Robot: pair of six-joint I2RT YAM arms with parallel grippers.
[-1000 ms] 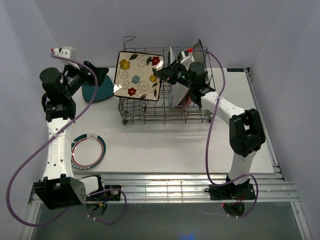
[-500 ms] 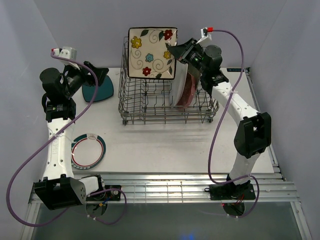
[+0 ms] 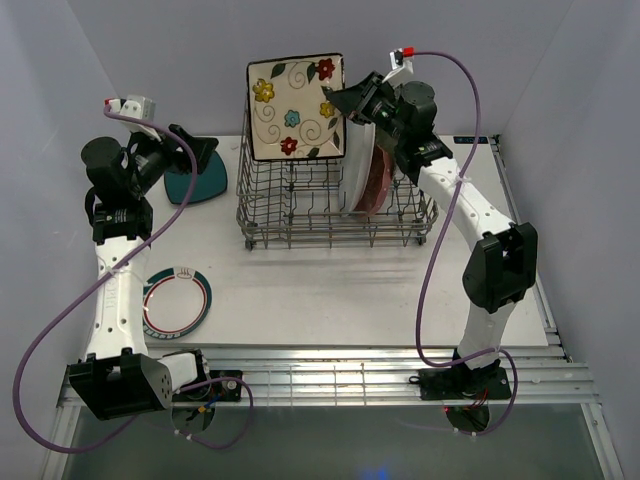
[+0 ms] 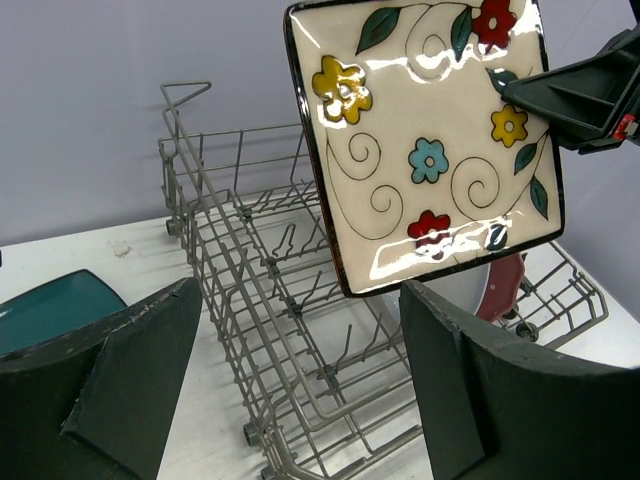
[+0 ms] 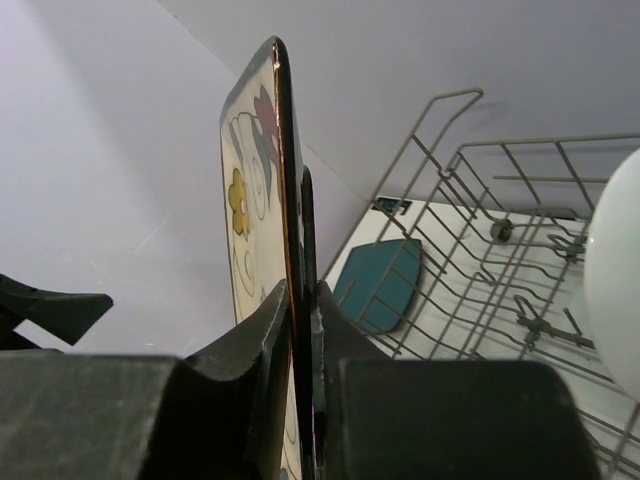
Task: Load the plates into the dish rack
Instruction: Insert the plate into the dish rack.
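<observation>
Top view: I am holding the flowered plate [image 3: 296, 108] upright above the back left part of the dish rack [image 3: 300, 215], with the right gripper [image 3: 345, 100] pinching its right edge. At least 2 plates [image 3: 365, 175] are standing in the rack's right end. A teal plate [image 3: 190, 185] is lying on the table [image 3: 330, 290] just left of the rack, by the left gripper [image 3: 190, 150]. A ring-rimmed plate [image 3: 177, 300] is lying nearer the bases, well apart from the rack. As I judge it, a careless descent could catch the flowered plate's lower corner on a top wire or knock the standing plates.

Left wrist view: the plate is hanging slightly tilted, clear of the wires. The left fingers [image 4: 120, 370] are spread wide, holding and touching nothing.

Right wrist view: the right fingers [image 5: 255, 340] are clamping the plate's rim, 1 on each face, almost fully closed. The bite looks shallow and the glaze is shiny, so I am judging that the plate could swivel or slip if it bumps a tine.
</observation>
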